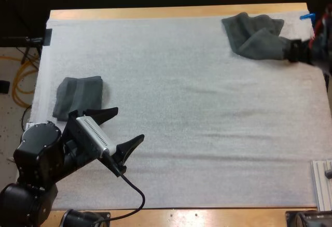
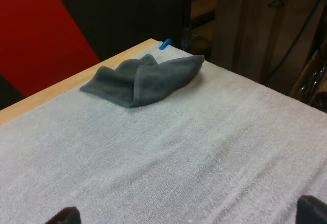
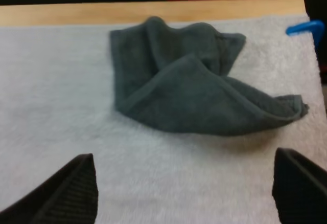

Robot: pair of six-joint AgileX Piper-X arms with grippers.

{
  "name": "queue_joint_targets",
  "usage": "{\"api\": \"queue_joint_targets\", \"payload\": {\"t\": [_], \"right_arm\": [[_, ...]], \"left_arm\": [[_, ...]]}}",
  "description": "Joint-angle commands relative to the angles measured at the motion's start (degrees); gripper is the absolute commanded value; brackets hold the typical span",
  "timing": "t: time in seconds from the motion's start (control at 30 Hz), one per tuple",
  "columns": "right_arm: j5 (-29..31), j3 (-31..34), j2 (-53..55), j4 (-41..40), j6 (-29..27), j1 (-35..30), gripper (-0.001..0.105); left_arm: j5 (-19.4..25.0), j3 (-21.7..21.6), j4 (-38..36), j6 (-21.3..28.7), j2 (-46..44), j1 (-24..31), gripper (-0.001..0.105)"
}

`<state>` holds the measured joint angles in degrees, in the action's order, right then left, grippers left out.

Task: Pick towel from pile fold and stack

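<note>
The wooden table point(image 1: 171, 12) carries a white mat point(image 1: 197, 118) with a nubbly, faintly rippled surface. The crumpled towel point(image 1: 254, 38), soft dark grey-green terry in 2 overlapping flaps, lies at the mat's far right corner. A folded towel point(image 1: 78, 97), flat and rectangular, lies near the left edge. The right gripper point(image 3: 186, 193) faces the crumpled towel, ribbed fingers apart and clear of it. The left gripper point(image 1: 122, 128) is spread beside the folded towel, holding nothing.
</note>
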<state>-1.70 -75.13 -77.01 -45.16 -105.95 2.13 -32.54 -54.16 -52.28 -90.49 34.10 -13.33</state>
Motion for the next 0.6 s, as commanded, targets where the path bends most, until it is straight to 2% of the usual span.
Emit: {"api": "queue_joint_targets", "payload": {"t": [0.0, 0.33, 0.57], "right_arm": [[0.97, -2.47, -2.99, 0.38, 0.99, -0.14, 0.069], [3.26, -12.77, -23.71, -0.09, 8.44, -0.14, 0.069], [5.73, -16.25, -33.41, -0.08, 11.11, -0.14, 0.069]], "left_arm": [[-0.68, -0.36, 0.44, -0.54, -0.08, -0.2, 0.078], [-0.68, -0.36, 0.44, -0.54, -0.08, -0.2, 0.078], [-0.68, -0.36, 0.33, -0.96, -0.08, -0.2, 0.078]]}}
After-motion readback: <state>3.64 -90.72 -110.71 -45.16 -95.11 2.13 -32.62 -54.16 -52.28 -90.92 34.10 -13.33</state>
